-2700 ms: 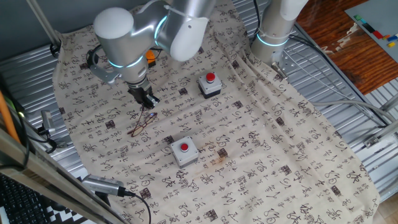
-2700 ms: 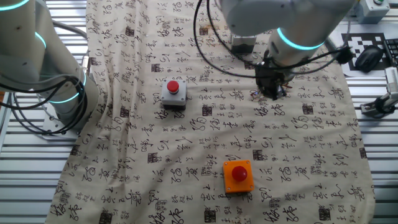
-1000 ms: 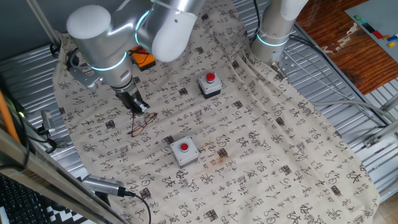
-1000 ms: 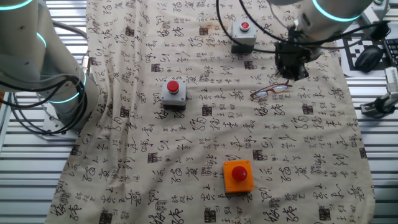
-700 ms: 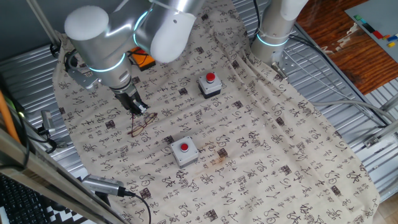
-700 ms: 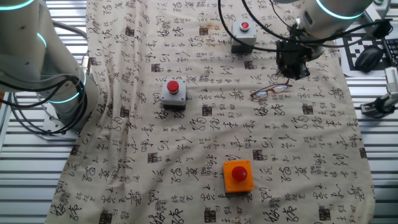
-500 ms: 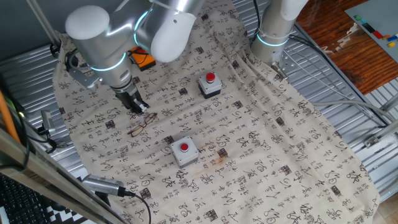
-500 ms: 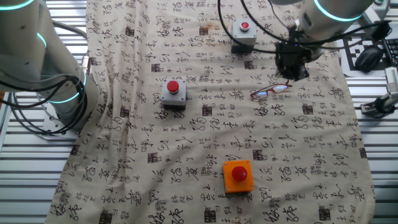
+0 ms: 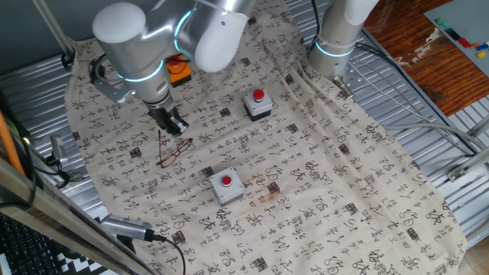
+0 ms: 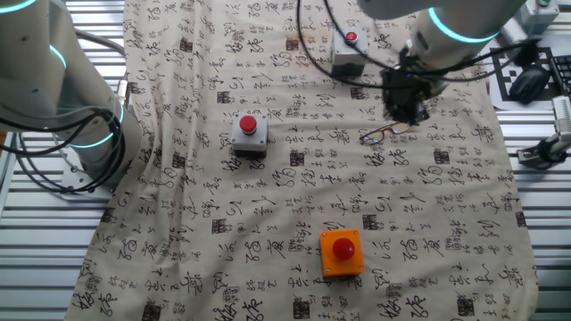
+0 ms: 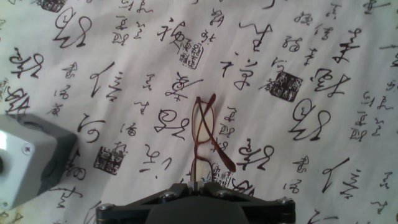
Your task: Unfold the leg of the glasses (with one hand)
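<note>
one pair of glasses (image 9: pixel 173 150) lies flat on the calligraphy cloth (image 9: pixel 321 183) over the counter, left of the near grey button box (image 9: pixel 226 185). the pincer (image 9: pixel 176 126) hangs just beyond them; in the hand view its tips meet in line with the rim of the nearer lens at the bottom edge, but high above it and holding nothing.
</note>
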